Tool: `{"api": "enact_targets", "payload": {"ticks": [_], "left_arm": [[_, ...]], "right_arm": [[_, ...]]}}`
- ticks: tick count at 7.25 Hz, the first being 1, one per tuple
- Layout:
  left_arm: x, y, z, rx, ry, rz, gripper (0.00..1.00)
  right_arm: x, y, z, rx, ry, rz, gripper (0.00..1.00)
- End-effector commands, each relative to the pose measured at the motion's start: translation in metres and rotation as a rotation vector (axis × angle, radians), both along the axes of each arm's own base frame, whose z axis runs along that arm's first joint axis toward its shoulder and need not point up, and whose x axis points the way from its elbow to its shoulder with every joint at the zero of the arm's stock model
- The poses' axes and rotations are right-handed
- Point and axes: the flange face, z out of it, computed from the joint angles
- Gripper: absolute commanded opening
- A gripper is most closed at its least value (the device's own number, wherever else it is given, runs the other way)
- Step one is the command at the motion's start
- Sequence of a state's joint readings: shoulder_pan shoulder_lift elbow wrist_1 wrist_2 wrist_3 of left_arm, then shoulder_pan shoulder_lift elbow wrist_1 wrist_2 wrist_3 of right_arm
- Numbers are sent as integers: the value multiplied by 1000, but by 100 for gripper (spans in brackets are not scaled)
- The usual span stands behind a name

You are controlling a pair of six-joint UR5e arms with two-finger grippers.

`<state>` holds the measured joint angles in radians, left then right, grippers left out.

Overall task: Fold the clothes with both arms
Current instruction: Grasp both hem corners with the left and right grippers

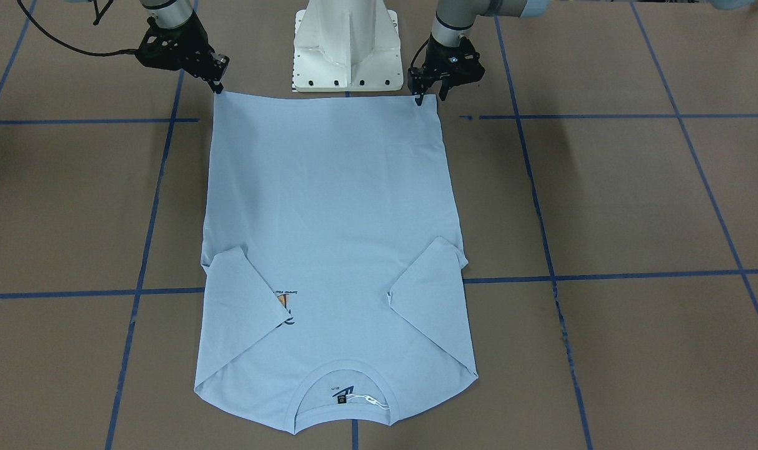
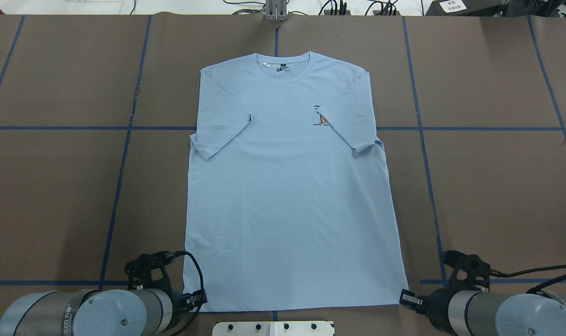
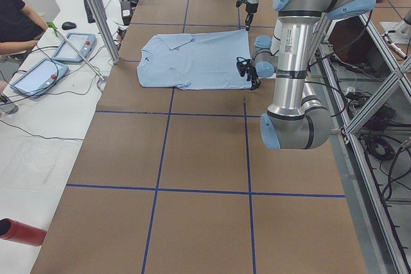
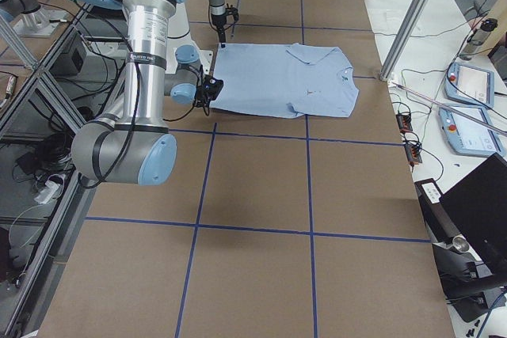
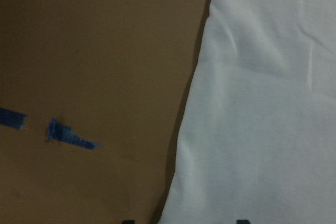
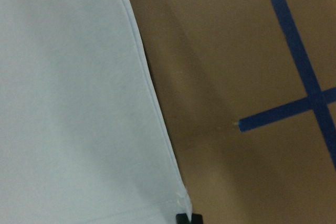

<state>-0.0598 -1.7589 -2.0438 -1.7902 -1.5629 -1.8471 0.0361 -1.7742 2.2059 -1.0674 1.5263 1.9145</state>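
The pale blue T-shirt point(image 1: 329, 206) lies flat on the brown table, both sleeves folded in, hem toward the robot's base. Its palm print point(image 2: 322, 120) and neck label point(image 2: 283, 70) face up. My left gripper point(image 1: 430, 99) is open at the hem's left corner; in the left wrist view point(image 5: 184, 221) its two tips straddle the shirt's edge point(image 5: 262, 129). My right gripper point(image 1: 217, 86) is at the hem's right corner. In the right wrist view point(image 6: 188, 217) its tips are together at the shirt's corner point(image 6: 68, 103). Both grippers are low at the table.
The white pedestal base point(image 1: 346, 50) stands just behind the hem, between the two arms. Blue tape lines point(image 2: 124, 154) cross the brown table. Teach pendants point(image 3: 38, 75), a seated person point(image 3: 16, 17) and a red cylinder point(image 3: 19, 230) are beyond the far edge.
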Motion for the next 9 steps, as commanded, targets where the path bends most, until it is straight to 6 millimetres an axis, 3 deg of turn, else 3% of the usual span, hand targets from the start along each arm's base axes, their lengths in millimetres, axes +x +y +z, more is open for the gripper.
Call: {"api": "enact_targets", "payload": {"ticks": [1, 2, 3, 4, 6, 7, 8, 9], "left_arm": [[2, 8, 0, -20, 1, -1, 26], [2, 8, -1, -20, 3, -1, 0], [0, 8, -3, -19, 7, 0, 0], [-10, 7, -19, -17, 42, -1, 0], [-58, 12, -73, -29, 107, 31, 0], [-80, 9, -95, -55, 153, 60, 0], [-91, -21, -98, -16, 160, 16, 0], [-103, -68, -104, 111, 155, -9, 0]], "right_arm": [[1, 0, 0, 0, -1, 1, 0], [1, 0, -1, -1, -2, -1, 0], [1, 1, -3, -1, -7, -2, 0], [2, 1, -6, -1, -11, -3, 0], [19, 1, -22, -5, -39, -6, 0], [32, -9, -27, -3, -47, 24, 0], [40, -29, -28, -2, -49, 76, 0], [52, -58, -25, 5, -43, 145, 0]]}}
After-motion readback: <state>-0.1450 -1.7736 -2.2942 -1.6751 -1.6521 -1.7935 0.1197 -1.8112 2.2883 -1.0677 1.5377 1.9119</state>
